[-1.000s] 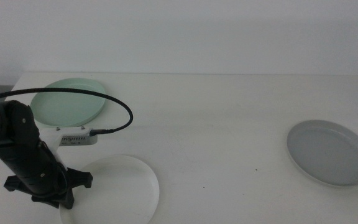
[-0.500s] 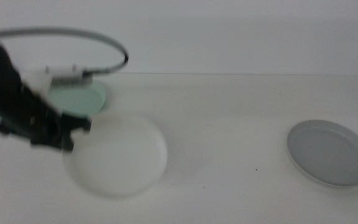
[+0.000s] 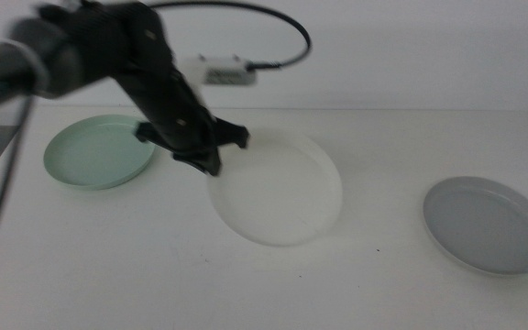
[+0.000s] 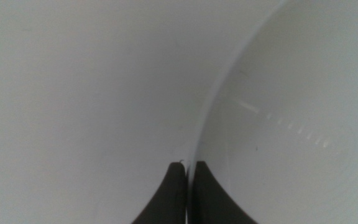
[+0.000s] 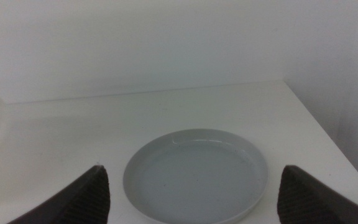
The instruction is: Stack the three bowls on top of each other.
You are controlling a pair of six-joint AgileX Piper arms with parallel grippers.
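A: Bowls, three, matching shallow dishes. Item one: white bowl point(image 3: 278, 188), middle of the table point(image 3: 374, 137), carried by the left end effector point(image 3: 211, 158). Grip?

B: Jaws pressed nearly together on its rim, seen edge-on in the left wrist view point(image 4: 187, 180). An edge pinch is the only hold such a low wall offers, which is why the dish hangs out sideways from the jaws. Whether it is clear of the surface I cannot tell; it is blurred.

A: Item two: mint green bowl point(image 3: 99, 151), far left, flat on the table, well apart from the white one. Item three?

B: Grey bowl point(image 3: 487, 224), right side, upright, nothing in it. Right end effector point(image 5: 194, 193) hovers just before it, jaws spread wide, likely waiting for its turn.

A: Stack status?

B: None begun; all three lie apart.
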